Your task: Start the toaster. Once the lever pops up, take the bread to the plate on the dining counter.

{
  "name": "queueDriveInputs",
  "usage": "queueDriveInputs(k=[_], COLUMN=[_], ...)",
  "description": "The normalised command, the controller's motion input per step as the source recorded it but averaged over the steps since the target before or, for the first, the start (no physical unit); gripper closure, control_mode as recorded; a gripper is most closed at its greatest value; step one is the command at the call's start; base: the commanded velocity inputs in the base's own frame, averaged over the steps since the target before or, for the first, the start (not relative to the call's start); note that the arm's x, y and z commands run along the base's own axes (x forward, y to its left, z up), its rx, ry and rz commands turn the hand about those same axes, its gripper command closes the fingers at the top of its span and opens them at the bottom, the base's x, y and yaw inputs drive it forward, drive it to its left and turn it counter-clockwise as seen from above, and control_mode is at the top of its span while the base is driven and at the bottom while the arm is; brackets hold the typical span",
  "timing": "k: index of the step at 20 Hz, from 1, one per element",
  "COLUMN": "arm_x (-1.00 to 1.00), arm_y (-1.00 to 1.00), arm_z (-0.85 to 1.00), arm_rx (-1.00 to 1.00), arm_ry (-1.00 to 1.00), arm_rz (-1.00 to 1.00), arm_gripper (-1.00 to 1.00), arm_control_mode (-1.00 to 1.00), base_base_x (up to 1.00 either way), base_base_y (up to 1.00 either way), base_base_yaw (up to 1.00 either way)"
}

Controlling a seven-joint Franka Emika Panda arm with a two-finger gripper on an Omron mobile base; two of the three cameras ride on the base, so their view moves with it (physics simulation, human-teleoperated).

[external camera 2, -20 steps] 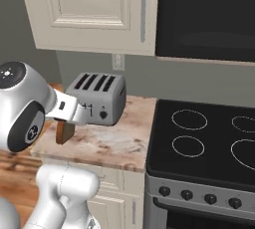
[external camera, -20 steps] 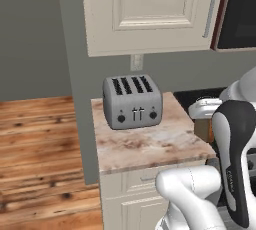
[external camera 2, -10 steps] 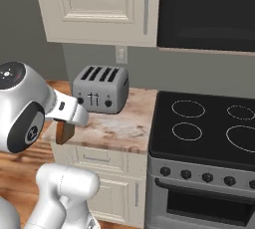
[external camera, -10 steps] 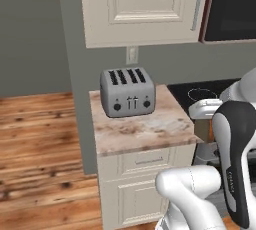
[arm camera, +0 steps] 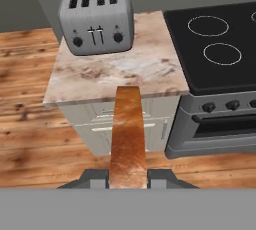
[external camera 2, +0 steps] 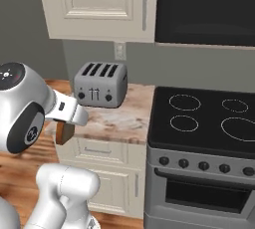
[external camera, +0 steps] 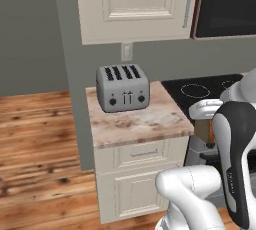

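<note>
Already the gripper (arm camera: 128, 176) was clamped edge-on around the bread (arm camera: 128, 134), away from the toaster (arm camera: 97, 19); that thin pinch risked the slice slipping during transport.

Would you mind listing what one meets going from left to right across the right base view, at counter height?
Bread held in the shut gripper → toaster → bare stretch of marbled countertop → black stovetop with its ring burners.
</note>
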Motion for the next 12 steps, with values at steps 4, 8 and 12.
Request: queueDriveInputs(k=[4,8,12], arm_x=[0.0,0.0,0.0], arm_y=[0.0,0.0,0.0], arm_z=[0.0,0.0,0.0], arm_rx=[0.0,0.0,0.0], arm_ry=[0.0,0.0,0.0], arm_rz=[0.0,0.0,0.0], arm_gripper=[1.0,1.0,1.0], arm_control_mode=[1.0,1.0,1.0], base_base_x=[-0.07,0.0,-0.01], base_base_y=[-0.07,0.09,0.16], base_base_yaw=[-0.03,-0.13,-0.26])
